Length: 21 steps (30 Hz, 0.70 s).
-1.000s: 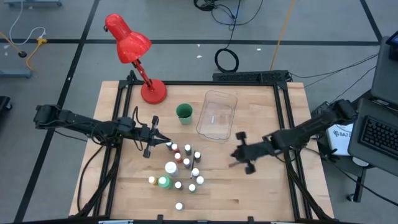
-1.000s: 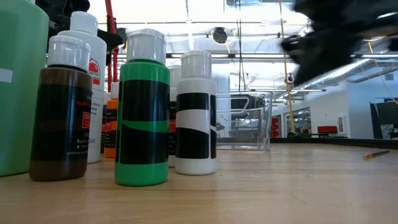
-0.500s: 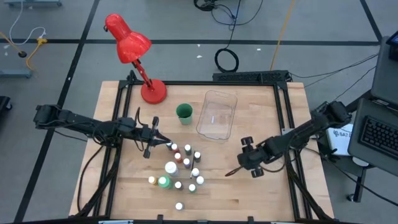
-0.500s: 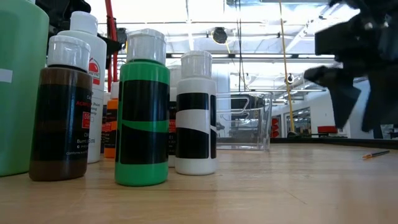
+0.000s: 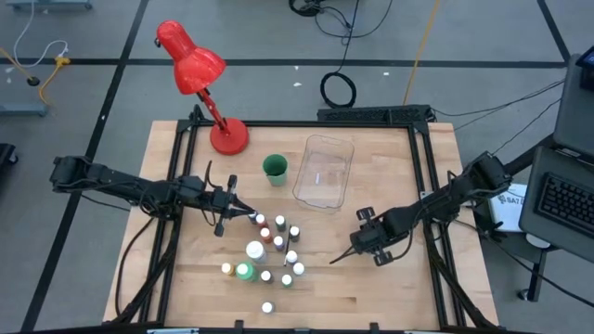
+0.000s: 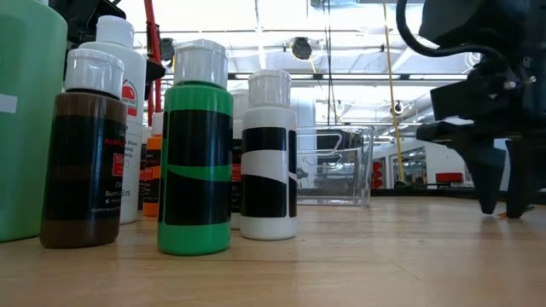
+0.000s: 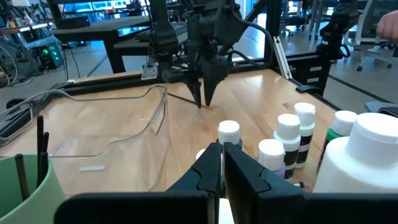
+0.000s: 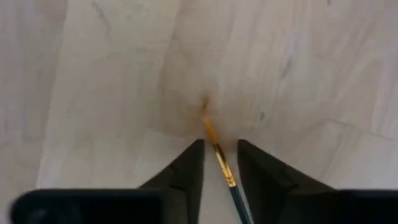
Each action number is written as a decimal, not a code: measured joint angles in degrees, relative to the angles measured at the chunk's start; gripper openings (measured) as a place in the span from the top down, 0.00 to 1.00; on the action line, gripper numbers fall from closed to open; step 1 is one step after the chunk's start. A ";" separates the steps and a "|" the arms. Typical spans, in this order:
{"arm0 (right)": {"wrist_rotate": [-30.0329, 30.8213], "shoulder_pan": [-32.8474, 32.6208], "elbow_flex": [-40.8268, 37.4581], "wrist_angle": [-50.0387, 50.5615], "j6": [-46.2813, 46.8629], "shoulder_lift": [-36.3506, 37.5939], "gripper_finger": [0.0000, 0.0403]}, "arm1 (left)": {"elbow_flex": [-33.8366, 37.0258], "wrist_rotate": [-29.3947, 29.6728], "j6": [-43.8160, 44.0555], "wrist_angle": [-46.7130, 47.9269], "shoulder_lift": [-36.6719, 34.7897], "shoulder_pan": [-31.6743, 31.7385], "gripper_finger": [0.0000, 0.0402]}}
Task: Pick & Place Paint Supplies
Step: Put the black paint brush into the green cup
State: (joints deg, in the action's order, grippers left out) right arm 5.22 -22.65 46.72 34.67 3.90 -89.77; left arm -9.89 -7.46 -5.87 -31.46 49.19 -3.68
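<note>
A thin brush (image 8: 225, 173) with a gold ferrule lies flat on the wooden table (image 5: 390, 288) at the right. My right gripper (image 8: 219, 146) points down over it, open, one finger on each side of the ferrule and apart from it. In the low view its fingertips (image 6: 505, 209) are down at the tabletop. Several small white-capped paint bottles (image 5: 269, 246) stand in a cluster at the table's middle, with a bigger white bottle (image 5: 254, 250) and a green one (image 5: 244, 271) among them. My left gripper (image 5: 243, 211) hovers shut just left of the cluster.
A green cup (image 5: 275, 168) with dark brush handles (image 7: 40, 149) in it and a clear plastic tray (image 5: 325, 172) stand behind the bottles. A red desk lamp (image 5: 200, 74) stands at the far left corner. Bare wood lies around the brush and along the near edge.
My right gripper has come down from above the table to the tabletop and tipped from slanting to pointing almost straight down, so that its fingers now stand on either side of the brush. The brush and the bottles have kept their places.
</note>
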 joint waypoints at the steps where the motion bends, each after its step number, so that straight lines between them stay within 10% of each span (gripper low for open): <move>1: -0.24 0.00 -0.02 -0.23 -0.37 -0.15 0.84 | 0.00 0.00 0.00 0.04 0.00 0.00 0.94; 9: 1.28 -1.26 -0.21 -2.02 -3.47 -0.39 0.99 | 0.00 0.00 1.80 0.04 0.00 0.00 0.94; 21: 31.53 -9.54 14.40 -5.81 -21.11 -0.65 1.00 | 0.02 0.48 10.01 -2.96 0.00 0.00 0.94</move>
State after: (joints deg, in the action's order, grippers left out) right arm 36.75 -32.19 61.12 28.86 -17.20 -90.43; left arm -9.87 -6.98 4.14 -34.42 49.19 -3.68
